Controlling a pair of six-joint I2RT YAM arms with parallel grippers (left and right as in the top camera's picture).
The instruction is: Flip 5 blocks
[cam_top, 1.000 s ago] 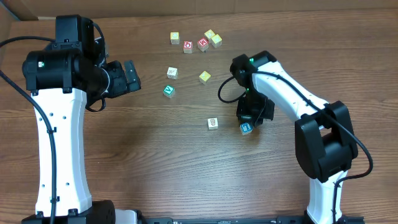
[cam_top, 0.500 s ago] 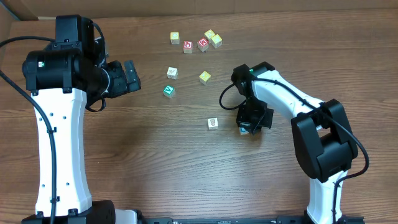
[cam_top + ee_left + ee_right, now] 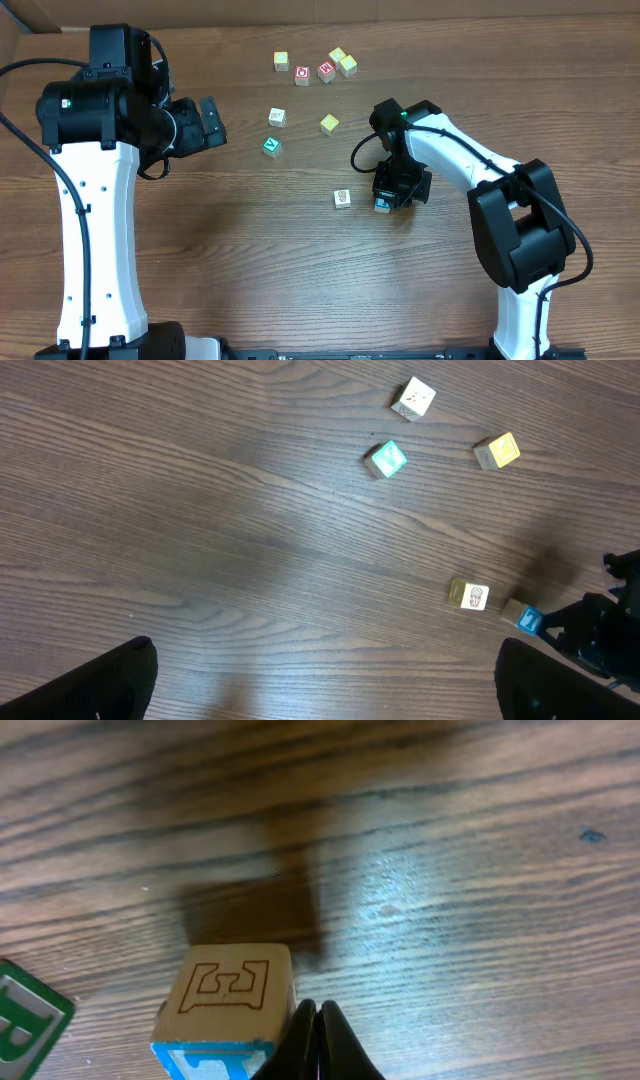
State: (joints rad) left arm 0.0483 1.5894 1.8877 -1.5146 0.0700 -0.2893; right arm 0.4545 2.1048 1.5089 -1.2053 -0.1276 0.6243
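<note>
Lying spot, blue-faced block (image 3: 382, 204): flat on the surface (image 3: 250, 260), right of centre, at the tip of the right gripper (image 3: 316, 1028).
Faces, blue-faced block: the right wrist view shows a bare wood face with an outlined letter, and a blue printed face below it.
Right jaws: pressed together with nothing between them. The tips sit against the block's right lower edge and are not clamped on it.
Cream block (image 3: 342, 198): just left of the blue-faced block, with a small gap, not touching.
Green block (image 3: 271, 146): farther back and to the left, alone, turned at an angle to the wood grain.
White block (image 3: 277, 117): just behind the green block, apart from it.
Yellow block (image 3: 329, 123): right of the white block, near the right arm, not touching it.
Far cluster: a single pale block (image 3: 281, 61) on the left, then two red blocks (image 3: 302, 75) side by side, then a pale yellow pair (image 3: 342, 61) that touch each other.
Left gripper (image 3: 210, 122): held on the left side, well apart from every block.
Left jaws: spread wide and empty. Both fingers sit at the lower corners of the left wrist view.
Left wrist view: the green, white, yellow, cream and blue-faced blocks are all in sight.
Green-and-white face: cut off at the left edge of the right wrist view. Can't tell which block it is.
</note>
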